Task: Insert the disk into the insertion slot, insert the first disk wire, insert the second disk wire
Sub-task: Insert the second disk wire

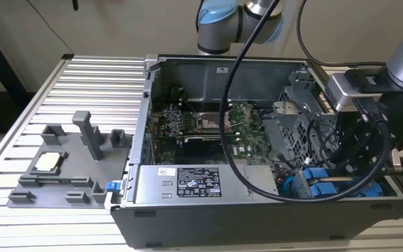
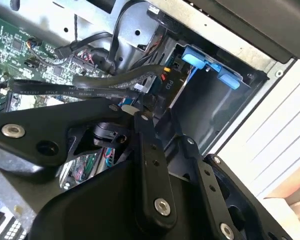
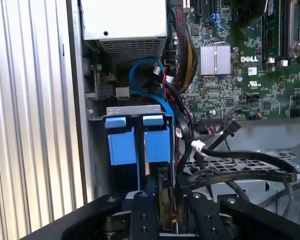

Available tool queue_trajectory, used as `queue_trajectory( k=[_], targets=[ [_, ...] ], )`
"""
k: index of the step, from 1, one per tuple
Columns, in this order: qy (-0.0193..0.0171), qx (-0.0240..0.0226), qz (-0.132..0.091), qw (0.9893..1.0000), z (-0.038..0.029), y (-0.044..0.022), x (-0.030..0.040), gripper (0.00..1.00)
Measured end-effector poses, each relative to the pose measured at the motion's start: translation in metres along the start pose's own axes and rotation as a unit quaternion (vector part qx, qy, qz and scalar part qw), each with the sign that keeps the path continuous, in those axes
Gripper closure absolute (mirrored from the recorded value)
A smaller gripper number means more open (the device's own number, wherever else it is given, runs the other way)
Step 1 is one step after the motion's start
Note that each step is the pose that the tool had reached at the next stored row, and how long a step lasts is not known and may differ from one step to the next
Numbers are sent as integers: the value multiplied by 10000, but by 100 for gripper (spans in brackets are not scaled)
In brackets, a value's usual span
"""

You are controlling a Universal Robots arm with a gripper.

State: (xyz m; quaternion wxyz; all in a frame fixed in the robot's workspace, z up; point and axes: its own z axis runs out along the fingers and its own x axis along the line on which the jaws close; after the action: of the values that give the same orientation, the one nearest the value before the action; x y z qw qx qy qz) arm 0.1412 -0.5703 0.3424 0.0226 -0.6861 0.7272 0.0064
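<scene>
Even, soft room light falls across the ribbed desk (image 1: 89, 79) in the exterior view, leaving only faint shadows, while the computer case (image 1: 187, 68) interior beside the claw sits dimmer. In the second wrist view the black claw (image 2: 140, 112) linkage is dark and softly blurred up close. The first wrist view shows mild glare on the motherboard's heatsink (image 3: 215, 58).

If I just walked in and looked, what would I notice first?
Probably the open computer case on the ribbed metal table, with its green motherboard showing inside. Next, the bright blue plastic pieces in the drive bay at the case's corner, on the exterior view's right, where the black gripper reaches in among black cables. A grey tray of holders sits on the table, on the exterior view's left.
</scene>
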Motion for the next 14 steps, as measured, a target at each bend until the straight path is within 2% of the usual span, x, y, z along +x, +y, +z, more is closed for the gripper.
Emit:
queue_trajectory(
  k=[4, 11, 14],
  targets=[
    [3, -38, 6, 10000, -112, -3, 5, 69],
    [4, -55, 14, 10000, -417, -11, -8, 69],
    [3, -55, 15, 10000, -443, -11, -8, 69]
  ],
)
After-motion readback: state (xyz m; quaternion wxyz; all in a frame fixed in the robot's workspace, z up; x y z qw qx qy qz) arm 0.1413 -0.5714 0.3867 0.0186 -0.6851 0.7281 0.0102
